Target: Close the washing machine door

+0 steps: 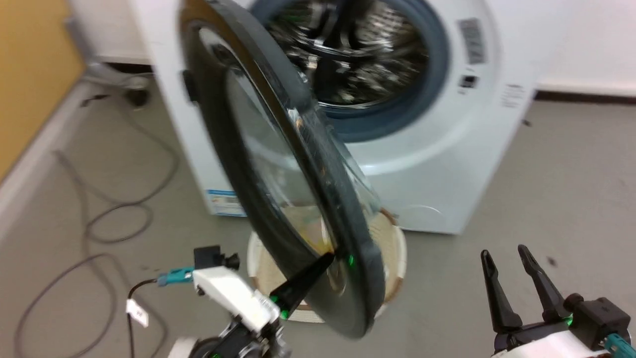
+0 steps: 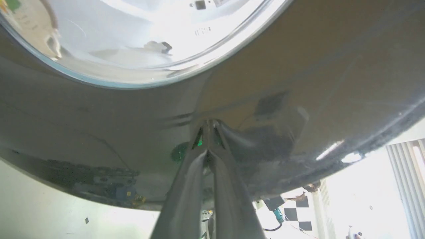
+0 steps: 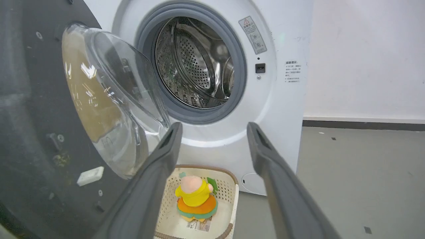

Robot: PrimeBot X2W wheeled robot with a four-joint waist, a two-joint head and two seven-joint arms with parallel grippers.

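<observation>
The washing machine door (image 1: 278, 164), a large black-rimmed disc with a bulging clear glass bowl (image 3: 109, 99), stands open, swung out to the left of the drum opening (image 1: 353, 49). My left gripper (image 1: 329, 258) is shut, and its tips press against the door's outer face low on the black rim (image 2: 207, 124). My right gripper (image 1: 507, 254) is open at the lower right, clear of the door, with nothing between its fingers (image 3: 166, 146). The steel drum (image 3: 196, 63) sits inside its grey rubber ring.
A white laundry basket (image 3: 232, 196) holding a yellow and orange plush toy (image 3: 196, 199) sits on the floor in front of the white washing machine (image 1: 447, 164), under the door. Grey cables (image 1: 114, 219) lie on the floor at the left. A yellow wall stands far left.
</observation>
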